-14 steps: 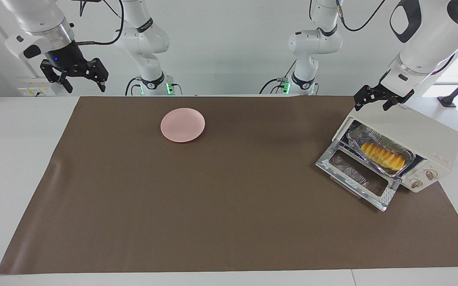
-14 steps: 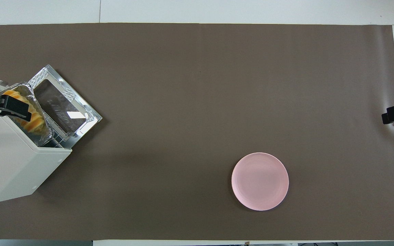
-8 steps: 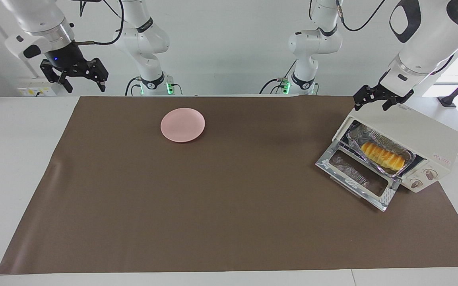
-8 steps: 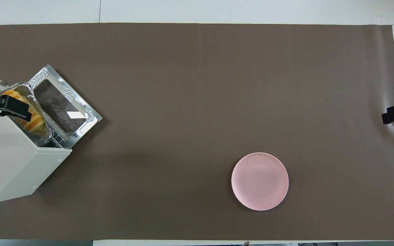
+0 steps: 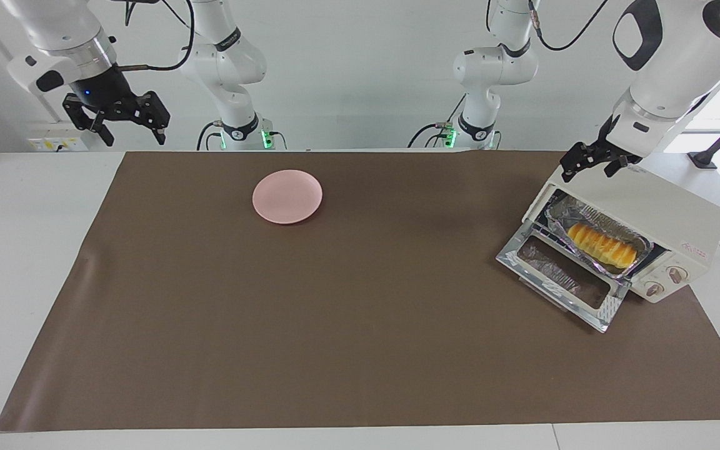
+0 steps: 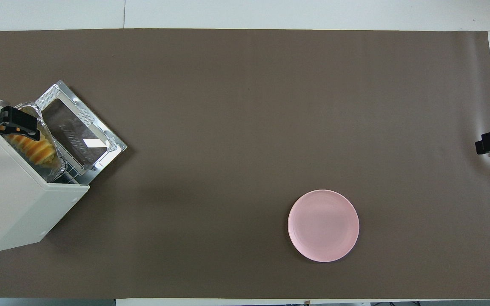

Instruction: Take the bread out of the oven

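A brown mat covers most of the white surface, and the wide middle stretch of it lies bare, with only a pink plate resting on it toward the right arm's end, near the robots. The oven stands at the left arm's end, its back corner past the mat's edge, its door folded down flat onto the mat. The bread lies in a foil tray on the rack inside the open oven. Since the earlier frame the left tool has shifted slightly along the oven's top toward its back; in the overhead view it covered the loaf's middle before and now covers only its farther end. It hangs over the oven's top edge, above the loaf and not touching it, fingers spread, holding nothing. The right tool waits raised past the mat's corner, unmoved, fingers spread and empty.
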{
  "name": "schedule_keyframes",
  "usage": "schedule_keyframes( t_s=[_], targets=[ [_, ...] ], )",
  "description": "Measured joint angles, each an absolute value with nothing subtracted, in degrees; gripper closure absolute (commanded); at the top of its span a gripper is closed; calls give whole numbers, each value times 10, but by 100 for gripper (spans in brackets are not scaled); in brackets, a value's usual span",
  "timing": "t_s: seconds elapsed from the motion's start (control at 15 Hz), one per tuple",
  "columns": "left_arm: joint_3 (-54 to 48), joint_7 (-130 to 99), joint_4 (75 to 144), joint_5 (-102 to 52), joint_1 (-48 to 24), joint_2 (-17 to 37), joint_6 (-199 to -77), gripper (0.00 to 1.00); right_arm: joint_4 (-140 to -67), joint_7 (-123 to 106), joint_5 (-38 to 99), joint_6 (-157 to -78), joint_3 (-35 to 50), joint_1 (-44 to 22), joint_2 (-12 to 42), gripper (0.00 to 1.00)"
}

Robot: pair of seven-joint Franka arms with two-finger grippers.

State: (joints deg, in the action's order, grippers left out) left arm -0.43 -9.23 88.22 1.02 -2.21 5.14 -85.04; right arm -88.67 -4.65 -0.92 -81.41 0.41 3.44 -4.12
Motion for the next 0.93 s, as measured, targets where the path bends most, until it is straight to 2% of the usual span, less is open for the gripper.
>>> schedule_keyframes(
  t_s=[0.27,0.4,0.53,0.93],
  targets=[
    [6,-204,775,24,-54,202,-868,0,-887,-46,-9,-814,4,34,-41,0],
    [19,-215,751,39,-59,255,-899,0,-887,-46,-9,-814,4,34,-41,0],
    [29,-216,753,66,-57,278,-915,0,-887,-46,-9,-814,4,34,-41,0],
    [33,-223,781,91,-57,281,-925,0,-887,-46,-9,-814,4,34,-41,0]
  ],
)
